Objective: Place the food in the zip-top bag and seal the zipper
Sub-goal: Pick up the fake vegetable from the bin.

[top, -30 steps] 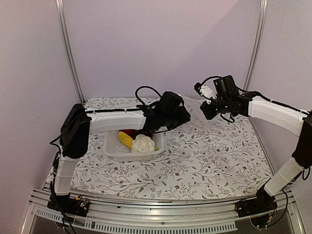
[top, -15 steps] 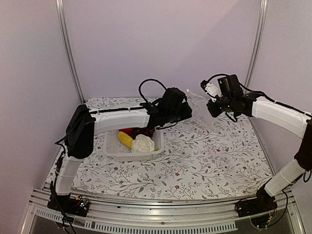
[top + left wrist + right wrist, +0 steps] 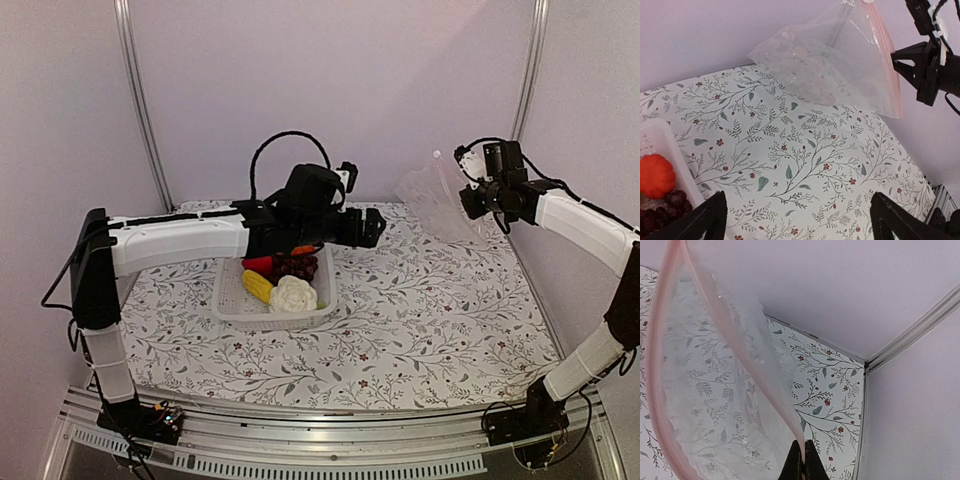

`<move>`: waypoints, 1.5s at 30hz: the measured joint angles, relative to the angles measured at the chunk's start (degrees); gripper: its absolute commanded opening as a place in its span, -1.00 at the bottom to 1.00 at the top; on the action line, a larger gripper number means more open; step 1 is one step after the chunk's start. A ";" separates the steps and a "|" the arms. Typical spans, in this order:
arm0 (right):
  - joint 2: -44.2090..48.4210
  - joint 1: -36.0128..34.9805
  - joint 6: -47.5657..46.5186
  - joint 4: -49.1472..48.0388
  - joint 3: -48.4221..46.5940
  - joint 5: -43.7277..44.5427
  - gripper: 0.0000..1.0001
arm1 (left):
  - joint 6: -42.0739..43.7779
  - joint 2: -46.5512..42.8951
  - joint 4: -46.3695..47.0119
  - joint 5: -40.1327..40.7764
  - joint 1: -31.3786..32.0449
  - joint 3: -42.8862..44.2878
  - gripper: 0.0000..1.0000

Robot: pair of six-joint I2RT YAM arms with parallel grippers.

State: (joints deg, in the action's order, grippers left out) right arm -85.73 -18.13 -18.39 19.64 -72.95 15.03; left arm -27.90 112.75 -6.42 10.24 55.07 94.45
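The zip-top bag [image 3: 432,197] hangs clear and crinkly in the air at the back right, with nothing in it. My right gripper [image 3: 472,200] is shut on the bag's corner at the pinkish zipper [image 3: 738,354], fingertips [image 3: 796,466] pressed together. In the left wrist view the bag [image 3: 826,65] shows ahead with its zipper [image 3: 885,65] on the right. My left gripper [image 3: 797,197] is open wide over bare cloth, well short of the bag. The food lies in a white basket [image 3: 232,300]: corn [image 3: 257,286], cauliflower [image 3: 293,295], red fruit [image 3: 258,264], grapes [image 3: 297,266].
A floral cloth [image 3: 430,310] covers the table. The left arm's forearm [image 3: 180,235] stretches over the basket's back edge. An orange piece [image 3: 655,175] and grapes [image 3: 667,204] sit in the basket's corner. Walls and metal posts [image 3: 527,80] close the back and right sides.
My left gripper opened wide and rose. My right gripper carried the bag up and to the right, still shut on it.
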 measured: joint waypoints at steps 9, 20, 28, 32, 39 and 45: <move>-0.13 -0.15 -0.96 -1.14 0.17 -6.14 -1.00 | 2.80 -14.45 -14.14 4.57 -3.10 -15.87 0.99; -3.39 -1.16 -0.63 -1.49 6.97 -18.69 -1.00 | -2.64 -14.95 -24.87 2.08 -18.45 -20.44 0.79; -3.37 -1.16 -0.52 -2.36 8.07 -22.10 -1.00 | -1.03 -1.64 -30.80 3.43 -22.53 -4.87 0.91; -3.17 -1.16 -0.55 -2.56 8.90 -23.10 -1.00 | -0.55 2.19 -33.51 4.70 -23.02 -2.08 0.99; -2.64 -1.16 -0.52 -2.58 9.03 -25.07 -1.00 | -0.15 4.90 -36.39 6.78 -23.10 0.00 0.99; -2.60 -1.16 -0.57 -2.58 9.07 -26.10 -1.00 | 2.10 6.54 -36.52 6.97 -23.17 3.52 0.90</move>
State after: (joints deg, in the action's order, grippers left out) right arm -88.33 -19.29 -18.96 17.06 -63.88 -11.07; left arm -25.80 119.28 -42.94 17.21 31.90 97.97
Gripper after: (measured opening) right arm 0.008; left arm 0.970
